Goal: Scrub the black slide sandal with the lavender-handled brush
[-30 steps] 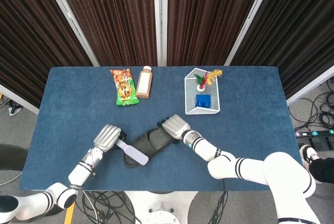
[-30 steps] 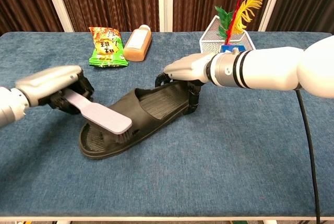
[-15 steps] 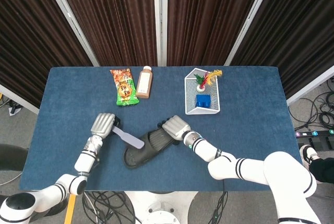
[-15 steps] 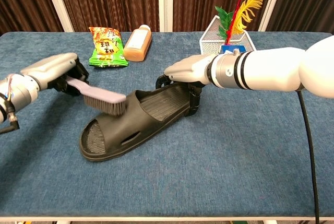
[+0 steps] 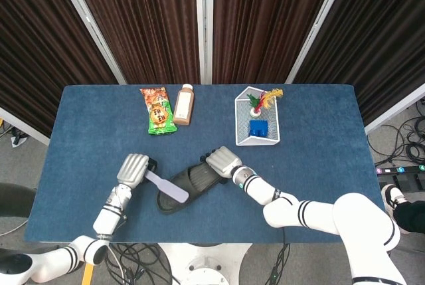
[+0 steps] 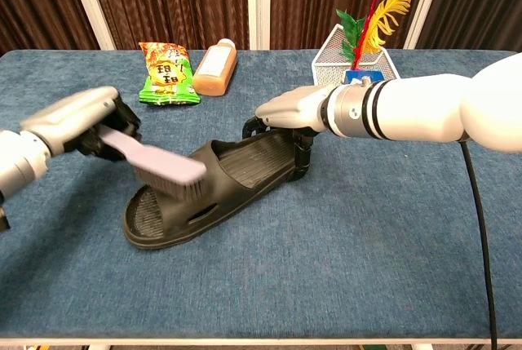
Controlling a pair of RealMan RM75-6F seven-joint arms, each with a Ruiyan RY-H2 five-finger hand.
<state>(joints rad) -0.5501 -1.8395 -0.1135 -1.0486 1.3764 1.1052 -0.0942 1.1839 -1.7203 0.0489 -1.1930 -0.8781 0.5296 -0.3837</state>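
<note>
The black slide sandal (image 6: pixel 214 188) (image 5: pixel 188 186) lies on the blue table, toe toward the front left. My left hand (image 6: pixel 86 124) (image 5: pixel 132 169) grips the lavender-handled brush (image 6: pixel 155 161) (image 5: pixel 164 188), whose bristle end rests on the sandal's strap. My right hand (image 6: pixel 295 110) (image 5: pixel 222 161) holds the sandal's heel end, fingers curled over its rim.
At the back of the table lie a green snack bag (image 6: pixel 167 73) and an orange bottle (image 6: pixel 215 65) on its side. A white wire basket (image 6: pixel 358 61) with a blue block and coloured feathers stands at the back right.
The brush swept from the toe area back toward the left, then forward again onto the strap. My right hand and the sandal stayed put.
</note>
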